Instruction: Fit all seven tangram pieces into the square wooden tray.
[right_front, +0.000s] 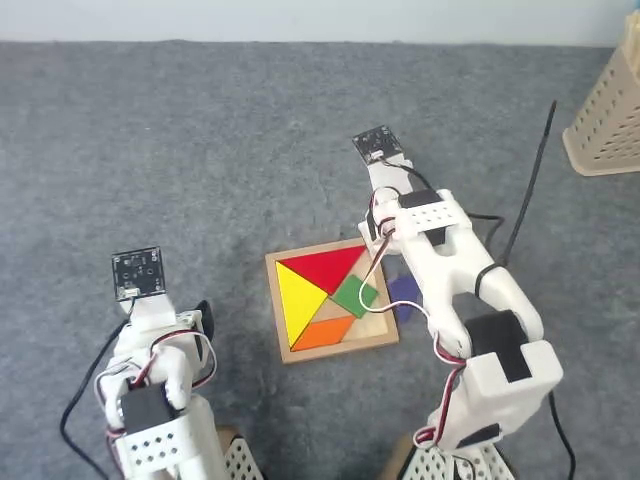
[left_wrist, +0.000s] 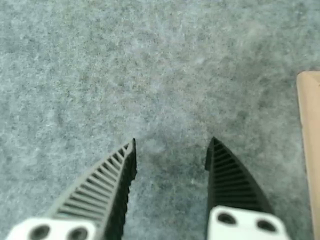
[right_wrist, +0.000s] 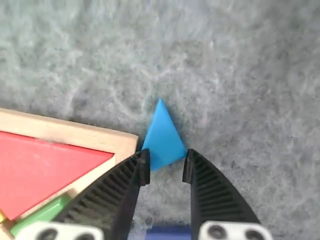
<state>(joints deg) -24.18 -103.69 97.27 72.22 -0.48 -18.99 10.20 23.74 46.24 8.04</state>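
Note:
The square wooden tray lies mid-table holding a red triangle, a yellow triangle, an orange piece and a green square. A small blue triangle lies on the carpet against the tray's rim. My right gripper is down over it, its fingers pressed to the triangle's two sides. A dark blue piece rests on the carpet beside the tray's right edge, under the right arm. My left gripper is open above bare carpet, left of the tray.
A beige slatted basket stands at the far right edge. Grey carpet covers the whole table. The left arm sits at the near left, and a black cable trails behind the right arm.

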